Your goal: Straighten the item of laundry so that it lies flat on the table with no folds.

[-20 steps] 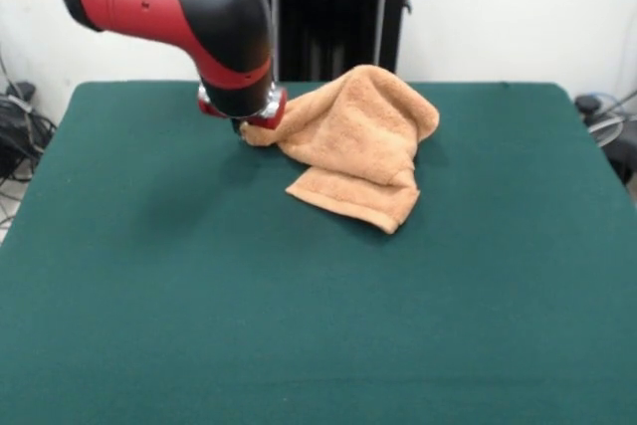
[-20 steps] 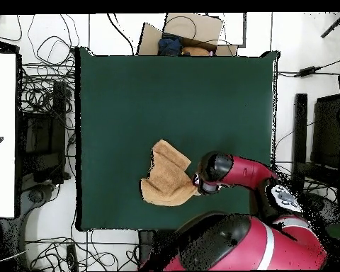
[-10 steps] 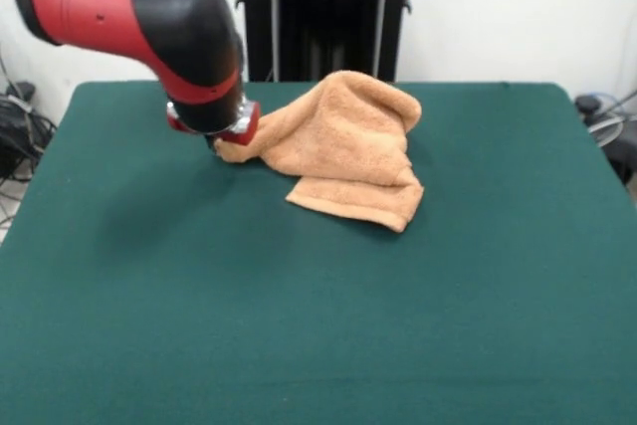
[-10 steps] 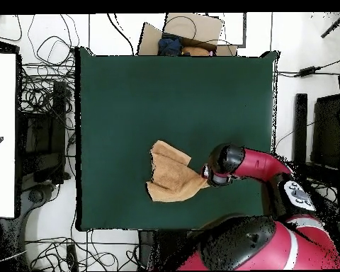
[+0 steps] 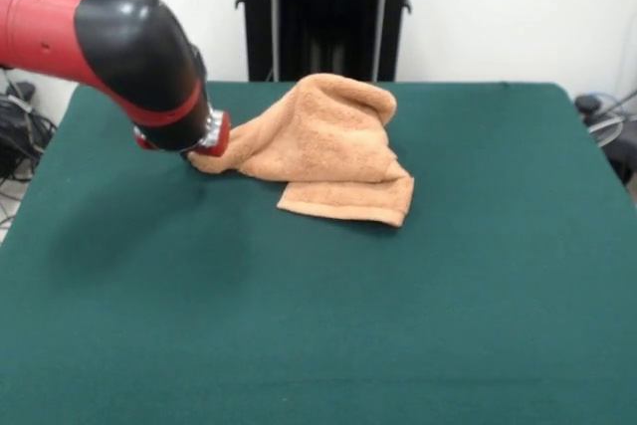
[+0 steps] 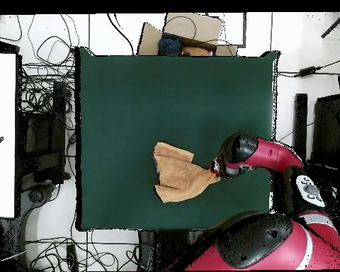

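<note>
The pincer (image 5: pixel 196 153) sits at the towel's (image 5: pixel 323 146) 9 o'clock corner in the front view, hidden under the wrist, so I cannot tell whether it pinches the cloth or only meets it; the corner does look drawn out toward it. The towel lies on the table (image 5: pixel 328 325) toward 12 o'clock of centre, humped and doubled over, a folded edge toward 5 o'clock. To do this well, I judge the pull should run low and steady toward 9 o'clock, so the upper layer slides off rather than dragging the heap.
</note>
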`<state>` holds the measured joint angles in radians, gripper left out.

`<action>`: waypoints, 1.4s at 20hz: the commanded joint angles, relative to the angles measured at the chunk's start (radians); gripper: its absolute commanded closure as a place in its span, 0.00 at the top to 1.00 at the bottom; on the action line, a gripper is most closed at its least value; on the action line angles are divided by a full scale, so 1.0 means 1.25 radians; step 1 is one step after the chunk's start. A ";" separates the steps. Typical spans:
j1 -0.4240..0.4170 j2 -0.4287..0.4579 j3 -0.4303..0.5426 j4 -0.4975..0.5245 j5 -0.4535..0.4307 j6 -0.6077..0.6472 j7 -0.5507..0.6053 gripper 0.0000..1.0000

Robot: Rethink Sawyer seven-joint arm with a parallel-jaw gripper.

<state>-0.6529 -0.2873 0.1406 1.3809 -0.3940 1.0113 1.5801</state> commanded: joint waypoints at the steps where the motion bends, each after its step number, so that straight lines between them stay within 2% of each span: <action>1: -0.007 0.061 0.090 -0.169 -0.070 -0.034 -0.175 0.00; 15: -0.008 0.093 0.104 -0.250 -0.079 0.003 -0.231 0.00; 20: 0.003 0.078 0.103 -0.261 -0.084 0.038 -0.231 0.00; 28: 0.026 0.085 0.102 -0.334 -0.081 0.116 -0.260 0.00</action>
<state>-0.6544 -0.2110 0.1825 1.0797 -0.4049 1.1845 1.4801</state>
